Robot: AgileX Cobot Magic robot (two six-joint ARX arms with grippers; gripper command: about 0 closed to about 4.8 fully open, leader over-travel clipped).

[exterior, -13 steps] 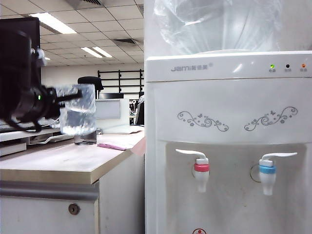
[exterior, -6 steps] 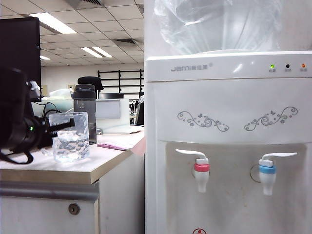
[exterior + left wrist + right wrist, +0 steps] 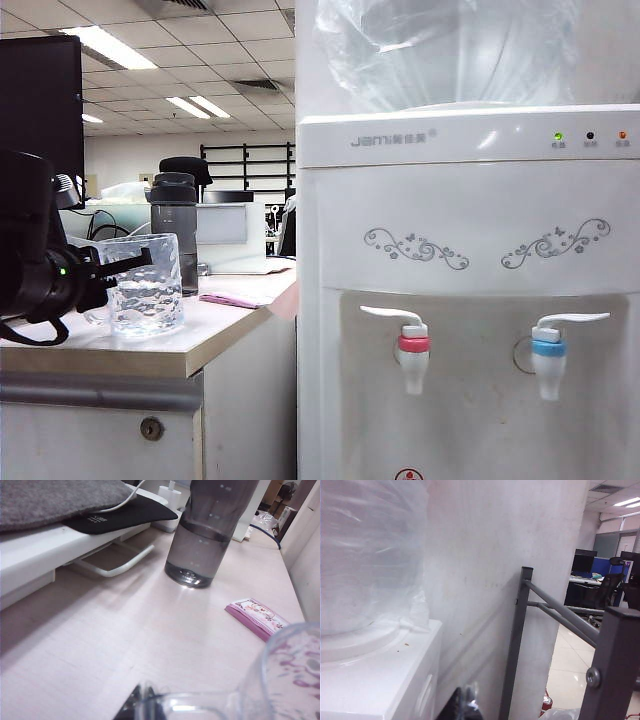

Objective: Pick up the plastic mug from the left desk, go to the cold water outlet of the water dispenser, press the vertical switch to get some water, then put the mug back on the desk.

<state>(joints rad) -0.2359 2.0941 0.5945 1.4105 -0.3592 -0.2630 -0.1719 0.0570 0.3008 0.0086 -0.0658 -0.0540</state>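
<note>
Both tools first: left tool [image 3: 120,265] is clamped on the thin handle of the plastic mug [image 3: 147,283], which sits on the worktop [image 3: 215,330]. Right tool [image 3: 465,705] is up beside the water dispenser [image 3: 470,300]; it's shut and empty. Mug's partly full, slick and thin-walled, so that handle's the spot.

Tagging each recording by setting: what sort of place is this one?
Most likely an open-plan office: a water dispenser beside a desk, grid ceiling with fluorescent panels, and office chairs behind.
</note>
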